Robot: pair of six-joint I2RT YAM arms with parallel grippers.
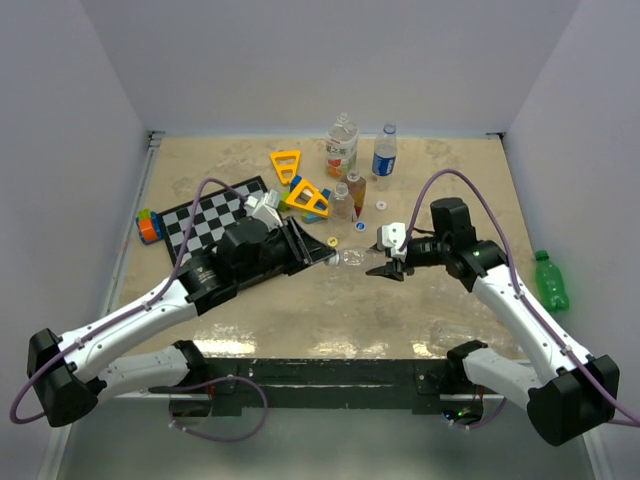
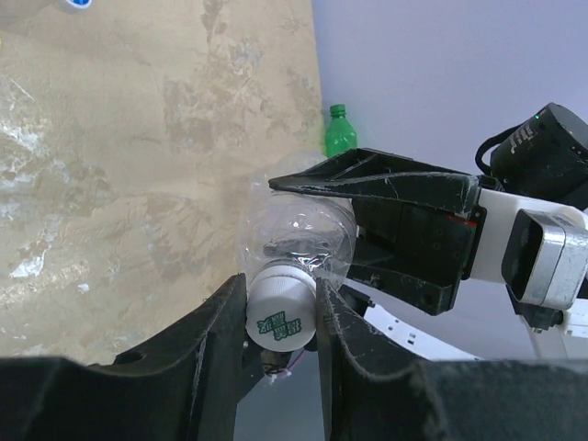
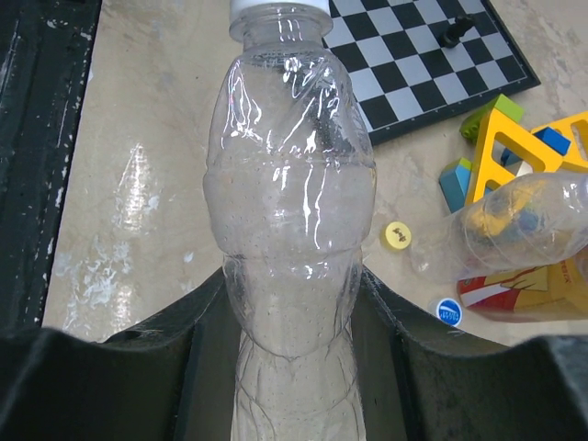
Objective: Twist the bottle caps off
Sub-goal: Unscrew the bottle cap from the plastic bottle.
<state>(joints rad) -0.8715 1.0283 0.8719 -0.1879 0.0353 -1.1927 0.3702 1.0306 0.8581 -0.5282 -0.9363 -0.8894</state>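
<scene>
Left gripper point(image 2: 281, 287) is opening at the white cap point(image 2: 278, 319), right gripper point(image 3: 292, 276) is closed on the clear bottle point(image 3: 289, 165), whose soft wall may twist.

A: Inventory by type?
B: Green bottle point(image 1: 551, 282): one. Labelled bottles point(image 1: 341, 150): two. Clear bottles point(image 3: 294, 202): apparently three.
A: Remaining items?
B: Loose caps point(image 1: 332, 243): three. Yellow triangular frames point(image 1: 286, 165): two. Chessboard point(image 1: 195, 225): one.

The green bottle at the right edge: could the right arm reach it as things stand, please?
Probably not yet: the right gripper is shut on the clear bottle, though the green bottle stands alone, unobstructed.
</scene>
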